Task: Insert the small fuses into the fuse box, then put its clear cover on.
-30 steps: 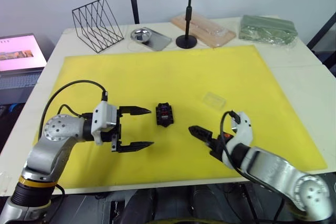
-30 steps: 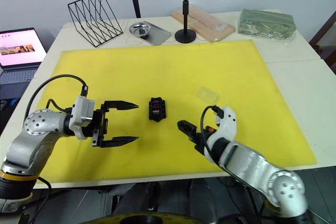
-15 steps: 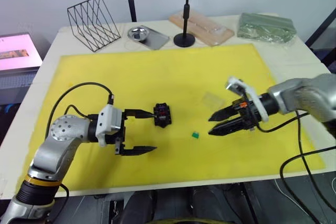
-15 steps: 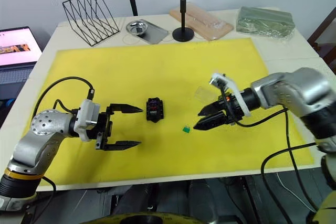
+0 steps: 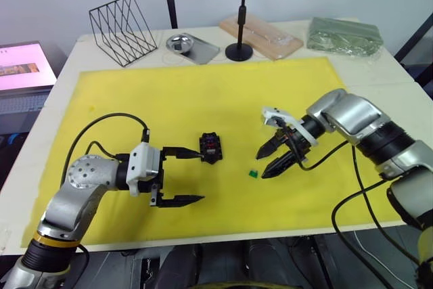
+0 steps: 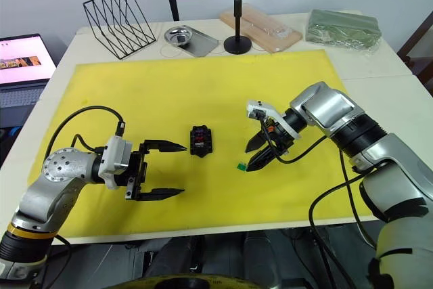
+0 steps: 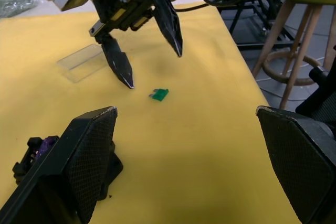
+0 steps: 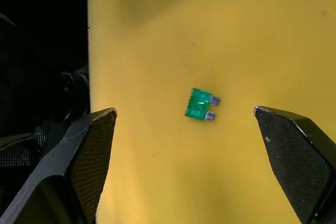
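Green fuse: you see one green fuse (image 6: pixel 240 166) lying flat on the yellow mat (image 6: pixel 203 93), toward the desk's near edge and a little right of the middle, its two metal blades showing in the right wrist view (image 8: pixel 200 104).
Right gripper: your right gripper (image 6: pixel 256 152) is released – fingers spread wide, tips pointing down at the mat. The green fuse lies just beside its nearer fingertip, on the side toward the fuse box, not touching it; in the right wrist view it sits between the two fingers.
Left gripper: your left gripper (image 5: pixel 183 177) is also released, empty, fingers level and pointing toward the desk's right edge.
Fuse box: the black fuse box (image 5: pixel 211 147) rests on the mat near the middle of the desk's near half. The far finger of your left gripper ends just at its left side – whether it touches, you cannot tell. Red and purple fuses show in its top.
Clear cover: the clear cover (image 7: pixel 81 62) lies flat on the mat behind your right gripper, on the far side of it from the green fuse, apart from the fuse box.
Desk's far edge: a wire rack (image 6: pixel 122 13), a metal dish (image 6: pixel 178 33), a black stand (image 6: pixel 237 44), a wrapped wooden board (image 6: pixel 264 26) and a green bundle (image 6: pixel 342 28).
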Robot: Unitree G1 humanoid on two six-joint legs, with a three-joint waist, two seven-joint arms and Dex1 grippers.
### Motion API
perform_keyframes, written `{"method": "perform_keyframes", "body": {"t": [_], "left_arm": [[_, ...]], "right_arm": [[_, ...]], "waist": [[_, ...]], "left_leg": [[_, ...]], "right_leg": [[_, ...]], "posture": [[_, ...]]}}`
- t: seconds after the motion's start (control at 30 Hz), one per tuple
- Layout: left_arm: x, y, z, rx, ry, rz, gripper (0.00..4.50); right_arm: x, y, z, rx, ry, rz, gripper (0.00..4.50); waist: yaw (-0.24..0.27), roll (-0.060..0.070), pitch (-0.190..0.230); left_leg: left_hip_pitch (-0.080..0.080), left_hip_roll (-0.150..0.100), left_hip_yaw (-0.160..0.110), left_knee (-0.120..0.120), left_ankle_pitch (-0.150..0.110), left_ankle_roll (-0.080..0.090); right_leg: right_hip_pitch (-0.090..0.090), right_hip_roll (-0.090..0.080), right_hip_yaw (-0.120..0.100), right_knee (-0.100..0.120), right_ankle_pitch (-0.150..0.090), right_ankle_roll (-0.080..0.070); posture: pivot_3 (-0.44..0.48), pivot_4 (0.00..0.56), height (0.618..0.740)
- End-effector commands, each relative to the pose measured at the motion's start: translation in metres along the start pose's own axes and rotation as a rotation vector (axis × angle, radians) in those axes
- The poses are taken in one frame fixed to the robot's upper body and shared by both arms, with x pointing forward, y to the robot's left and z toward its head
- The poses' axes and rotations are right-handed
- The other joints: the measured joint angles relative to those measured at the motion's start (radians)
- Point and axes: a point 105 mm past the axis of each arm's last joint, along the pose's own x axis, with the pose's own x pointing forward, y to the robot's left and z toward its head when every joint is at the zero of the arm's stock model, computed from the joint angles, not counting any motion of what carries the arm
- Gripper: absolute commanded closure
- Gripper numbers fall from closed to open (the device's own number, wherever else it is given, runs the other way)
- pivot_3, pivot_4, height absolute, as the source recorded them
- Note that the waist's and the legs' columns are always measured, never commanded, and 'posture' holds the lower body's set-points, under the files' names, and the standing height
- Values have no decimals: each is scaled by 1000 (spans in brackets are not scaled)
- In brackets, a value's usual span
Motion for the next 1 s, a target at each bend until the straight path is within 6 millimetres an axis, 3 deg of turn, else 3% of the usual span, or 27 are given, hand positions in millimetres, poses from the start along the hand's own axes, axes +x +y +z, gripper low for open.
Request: {"method": "perform_keyframes", "body": {"t": [0.03,0.2,0.67,1.0], "left_arm": [[1,0,10,47,-9,4,0],[-1,-1,9,43,-4,8,0],[2,-6,9,37,-6,12,0],[3,-8,9,33,-1,12,0]], "right_arm": [[-1,1,12,-34,1,7,443],[4,3,8,-33,26,28,1960],[16,-6,10,8,44,20,1960],[27,3,13,30,48,88,1960]], "waist": [[-1,0,0],[-1,0,0],[-2,0,0],[-4,0,0]], "left_leg": [[0,0,0,0,0,0],[0,0,0,0,0,0],[0,0,0,0,0,0],[1,0,0,0,0,0]], "right_leg": [[0,0,0,0,0,0],[0,0,0,0,0,0],[0,0,0,1,0,0],[0,1,0,1,0,0]], "posture": [[0,150,740],[0,150,740],[0,150,740],[0,150,740]]}}
